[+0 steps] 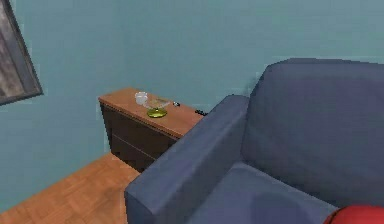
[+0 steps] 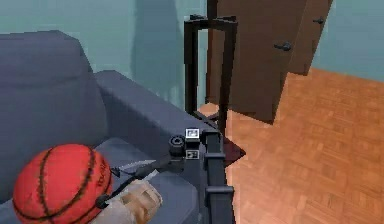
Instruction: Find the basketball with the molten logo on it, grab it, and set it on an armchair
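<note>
The orange ball (image 2: 60, 185) with black lines is at the seat of the blue armchair (image 2: 50, 80). I cannot tell if it rests on the seat. The gripper (image 2: 118, 180) is just beside the ball, at the end of the dark arm (image 2: 215, 180). I cannot tell if it holds the ball, or if it is open or closed. A wood cabinet (image 1: 140, 125) stands by the wall, next to the armchair. A glass (image 1: 141, 98) stands on its top.
</note>
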